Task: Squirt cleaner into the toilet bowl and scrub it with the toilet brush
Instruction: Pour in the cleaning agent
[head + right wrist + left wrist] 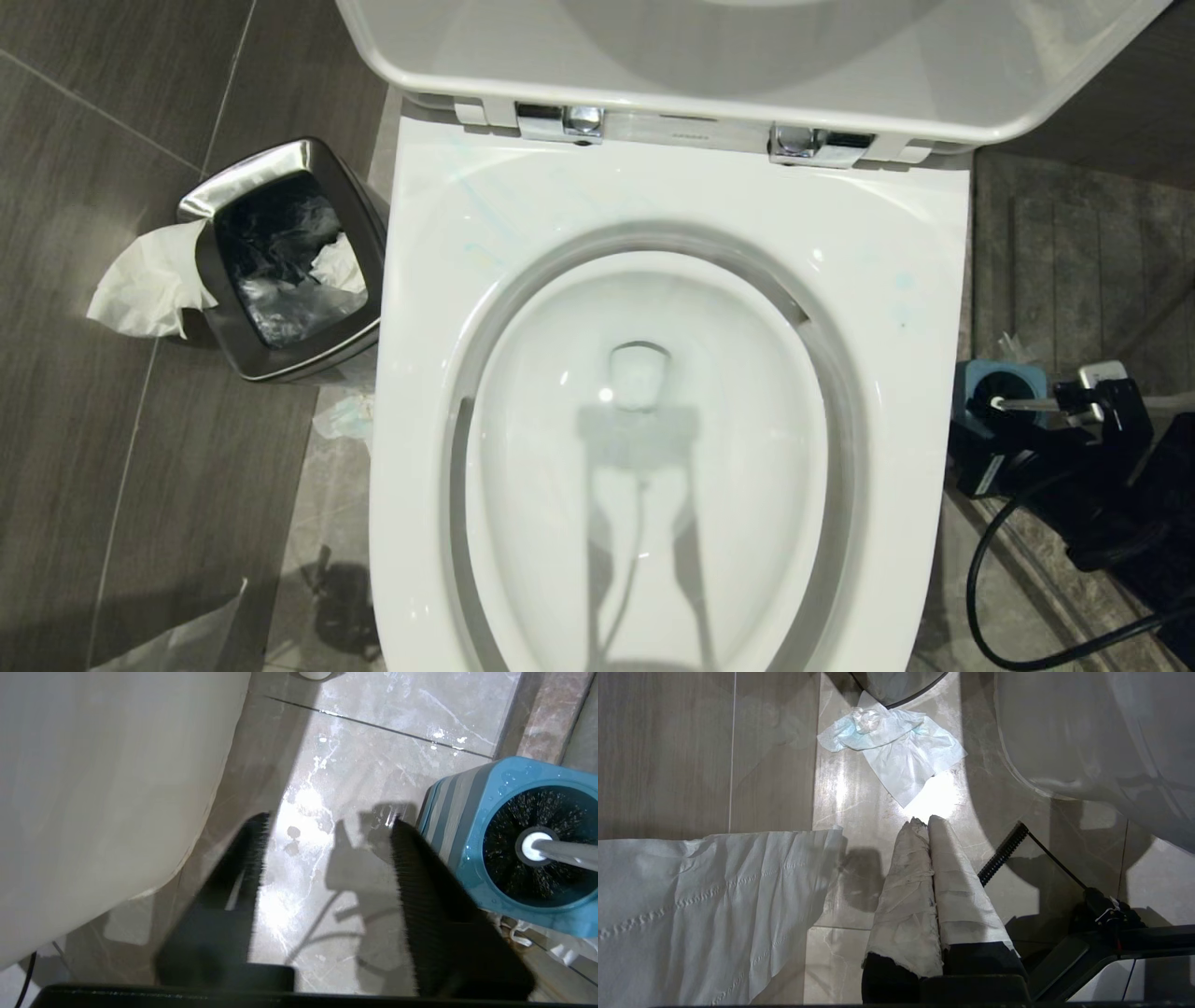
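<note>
From my remote seat I judged the scrubbing to be behind me and the putting-away nearly finished: the one toilet brush (542, 851) stood in its blue-and-grey ribbed holder (467, 826) on the floor just beside the right flank of the toilet, bristle head sunk in the well and white handle (1027, 404) leaning out toward the right end effector (327, 830). That end effector hung beside the holder with its two black ribbed fingers (420, 882) spread and nothing between them, only wet floor tile (355, 756) below. The single toilet bowl (644, 448) lay open with seat and lid up, the water clear, and faint blue traces of cleaner (485, 210) streaked the back left of the white rim. The left end effector (927, 823) hung low over the floor at the toilet's left side, its two wrapped fingers (957, 877) pressed together and pinching nothing. To my mind the next move called for lifting the right arm straight away without catching the handle. I counted one steel waste bin (280, 159) at the toilet's left, with one tissue (149, 280) draped over its edge, one crumpled wipe (896, 742) on the floor, and one large paper sheet (710, 905) near it.
</note>
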{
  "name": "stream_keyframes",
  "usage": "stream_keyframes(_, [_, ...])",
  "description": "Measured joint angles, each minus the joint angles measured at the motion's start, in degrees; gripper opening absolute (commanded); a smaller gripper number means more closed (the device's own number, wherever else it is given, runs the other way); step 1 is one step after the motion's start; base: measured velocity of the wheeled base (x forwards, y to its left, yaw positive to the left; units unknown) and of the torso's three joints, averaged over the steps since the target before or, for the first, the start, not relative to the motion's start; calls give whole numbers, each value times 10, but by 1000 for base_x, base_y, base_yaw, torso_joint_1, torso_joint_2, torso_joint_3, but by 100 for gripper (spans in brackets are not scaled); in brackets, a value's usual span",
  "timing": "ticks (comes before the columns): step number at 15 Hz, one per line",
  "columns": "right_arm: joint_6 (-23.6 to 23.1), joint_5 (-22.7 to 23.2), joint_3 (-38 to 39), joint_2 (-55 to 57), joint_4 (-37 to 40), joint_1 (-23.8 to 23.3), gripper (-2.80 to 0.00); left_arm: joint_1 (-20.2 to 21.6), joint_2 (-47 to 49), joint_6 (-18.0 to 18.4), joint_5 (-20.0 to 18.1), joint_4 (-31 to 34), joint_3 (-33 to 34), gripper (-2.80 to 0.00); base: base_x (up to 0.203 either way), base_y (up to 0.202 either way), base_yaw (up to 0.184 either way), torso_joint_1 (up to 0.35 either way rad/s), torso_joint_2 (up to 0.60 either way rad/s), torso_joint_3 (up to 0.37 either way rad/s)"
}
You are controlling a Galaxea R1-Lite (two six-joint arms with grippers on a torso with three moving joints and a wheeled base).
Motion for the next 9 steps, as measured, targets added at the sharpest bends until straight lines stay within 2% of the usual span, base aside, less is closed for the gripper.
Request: stream_keyframes(9, [5,2,-44,60,0,-5,0,0,0,0,0,0,0,-280,0,0,0,0,0,0])
